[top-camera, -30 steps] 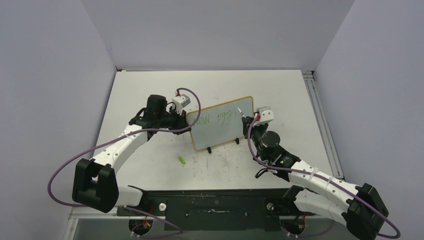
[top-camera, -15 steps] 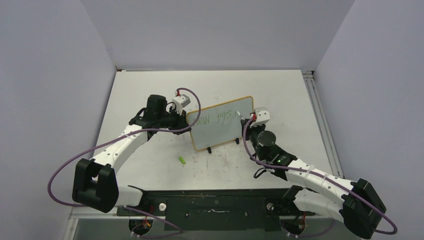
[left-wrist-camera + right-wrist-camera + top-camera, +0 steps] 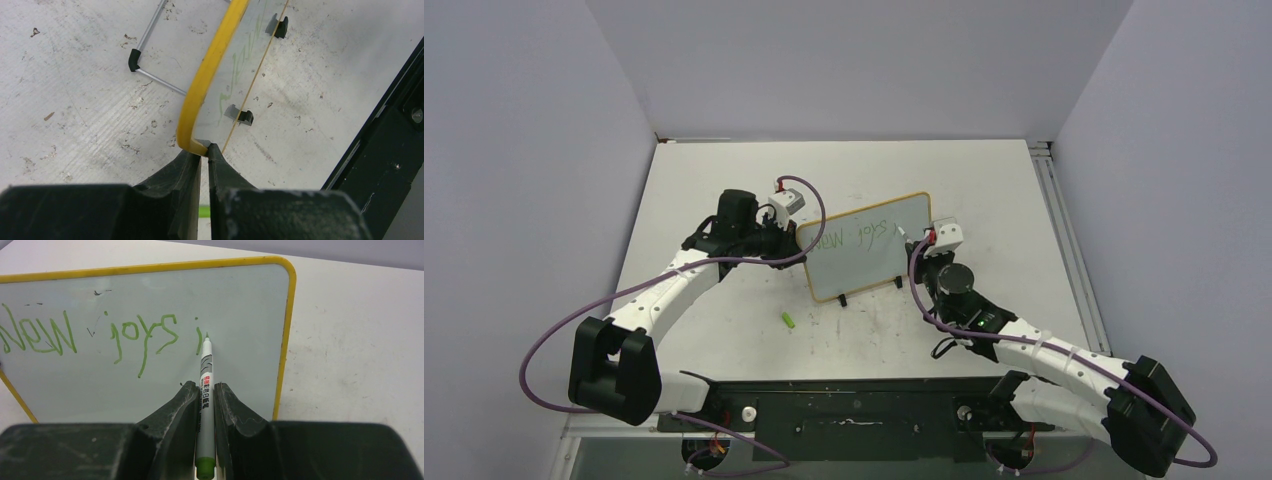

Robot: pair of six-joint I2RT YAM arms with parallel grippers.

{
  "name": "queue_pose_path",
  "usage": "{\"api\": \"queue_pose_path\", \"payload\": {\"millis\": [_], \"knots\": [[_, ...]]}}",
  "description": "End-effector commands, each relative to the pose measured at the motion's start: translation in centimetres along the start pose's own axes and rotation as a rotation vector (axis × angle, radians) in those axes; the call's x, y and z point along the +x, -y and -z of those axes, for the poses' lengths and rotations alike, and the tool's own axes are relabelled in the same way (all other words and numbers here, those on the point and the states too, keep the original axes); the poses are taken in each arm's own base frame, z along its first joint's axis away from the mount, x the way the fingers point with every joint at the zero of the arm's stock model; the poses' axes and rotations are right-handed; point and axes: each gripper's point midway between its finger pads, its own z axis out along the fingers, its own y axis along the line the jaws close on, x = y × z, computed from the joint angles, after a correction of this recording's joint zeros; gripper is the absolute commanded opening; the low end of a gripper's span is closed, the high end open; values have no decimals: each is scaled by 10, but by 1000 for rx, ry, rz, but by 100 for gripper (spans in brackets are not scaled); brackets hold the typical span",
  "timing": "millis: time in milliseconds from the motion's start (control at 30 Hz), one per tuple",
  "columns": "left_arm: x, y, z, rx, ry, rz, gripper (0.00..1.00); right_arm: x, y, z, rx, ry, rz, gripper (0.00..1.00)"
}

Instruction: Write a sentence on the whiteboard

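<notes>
The whiteboard (image 3: pixel 864 262), yellow-framed, stands upright at mid-table on two black feet (image 3: pixel 842 299). The sentence (image 3: pixel 859 237) reads "New joys" (image 3: pixel 90 335) in green, followed by a short "i" stroke (image 3: pixel 198 342). My left gripper (image 3: pixel 802 250) is shut on the board's left corner; in the left wrist view its jaws (image 3: pixel 205 147) pinch the yellow frame (image 3: pixel 210 75). My right gripper (image 3: pixel 921 245) is shut on a grey and green marker (image 3: pixel 205 370), held pointing at the board. The marker's tip sits at the board's face just right of the "i" stroke.
A green marker cap (image 3: pixel 789 320) lies on the table in front of the board's left end. A thin wire stand (image 3: pixel 155 80) props the board from behind. A black base plate (image 3: pixel 854 410) runs along the near edge. A metal rail (image 3: pixel 1064 240) lines the right side.
My right gripper has shifted slightly lower along the board with the marker, and its arm has moved with it. The left arm and the board have stayed still.
</notes>
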Motion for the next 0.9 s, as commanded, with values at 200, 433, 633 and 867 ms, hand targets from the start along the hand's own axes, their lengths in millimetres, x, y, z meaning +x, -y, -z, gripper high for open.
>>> {"api": "queue_pose_path", "payload": {"millis": [200,433,633,867], "knots": [[-1,2,-2,2,-18,-28,0,7,6,4,21,-2,-39,5],[-1,2,-2,2,-19,-26,0,-4,4,2,17,25,-38,5],[-1,1,-3,1,-20,-26,0,-24,0,-3,11,72,-33,5],[0,1,-3,0,-21,-27,0,-35,-1,-8,14,99,-22,5]]}}
